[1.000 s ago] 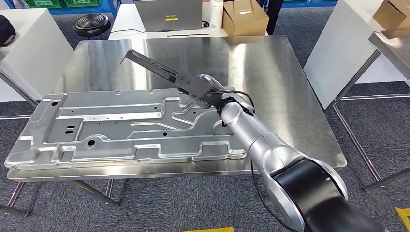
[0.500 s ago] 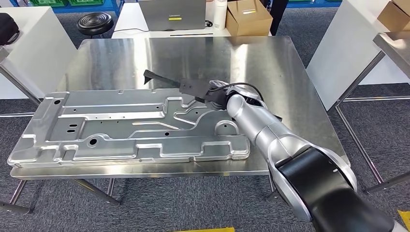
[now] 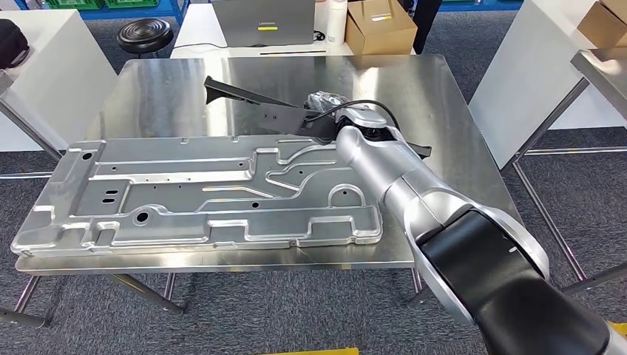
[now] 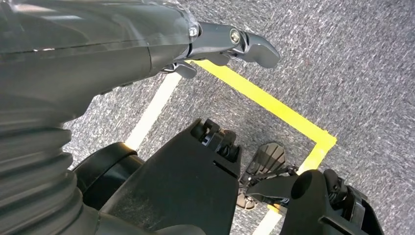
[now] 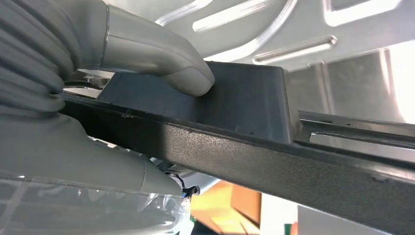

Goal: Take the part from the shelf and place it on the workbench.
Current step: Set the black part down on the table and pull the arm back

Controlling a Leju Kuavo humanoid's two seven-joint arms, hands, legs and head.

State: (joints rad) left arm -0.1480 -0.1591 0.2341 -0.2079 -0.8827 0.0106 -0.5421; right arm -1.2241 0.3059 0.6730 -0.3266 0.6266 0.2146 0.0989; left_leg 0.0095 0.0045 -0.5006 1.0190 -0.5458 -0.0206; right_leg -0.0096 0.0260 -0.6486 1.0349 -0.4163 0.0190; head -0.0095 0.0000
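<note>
The part (image 3: 250,95) is a long dark bar with a flat plate at one end. My right hand (image 3: 326,112) grips that plate end, and the bar points to the far left, just above the steel workbench (image 3: 421,89). Whether the bar touches the top I cannot tell. In the right wrist view the grey thumb (image 5: 164,56) presses on the dark plate of the part (image 5: 254,103). A large stamped metal panel (image 3: 192,194) lies on the near half of the workbench, just in front of the hand. My left hand (image 4: 230,41) hangs over the floor with nothing in it.
Behind the workbench a white desk carries a laptop (image 3: 260,22), a white bottle (image 3: 335,21) and a cardboard box (image 3: 378,26). A black stool (image 3: 145,34) stands at the far left. White tables flank the bench at the left (image 3: 44,66) and right (image 3: 525,66).
My right hand has carried the part farther across the workbench, past the panel's far edge. The bar's free tip has swung out to the far left.
</note>
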